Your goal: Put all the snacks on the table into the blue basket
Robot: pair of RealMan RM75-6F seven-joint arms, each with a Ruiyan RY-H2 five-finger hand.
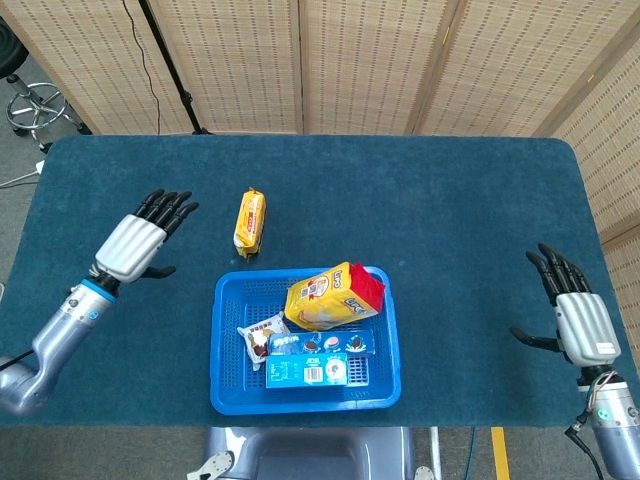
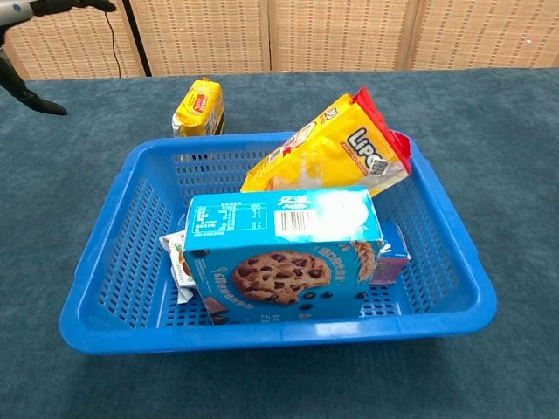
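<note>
— So, what should the robot do now?
— One snack is left on the table: the small yellow packet (image 1: 250, 222), just past the far edge of the blue basket (image 1: 228, 400). The left hand (image 1: 137, 244) is near it, empty, with its fingers spread wide. It should come down over the packet's long sides, close gently so nothing inside gets crushed, then lift it over the rim.
— And the other hand?
— The right hand (image 1: 580, 322) is far off by the table's right edge, also empty and spread wide. It should keep out of the way.
— Is there room in the basket?
— It looks so. The yellow chips bag (image 1: 333, 295) leans at the back and the cookie box (image 1: 308, 371) stands in front, with a gap at the back left.
— What is the table like?
— A dark blue carpet-like cloth (image 1: 450, 200) covers it, so the packet should not slide. Woven screens (image 1: 370, 60) stand behind, and a stool (image 1: 35, 105) sits far left.
</note>
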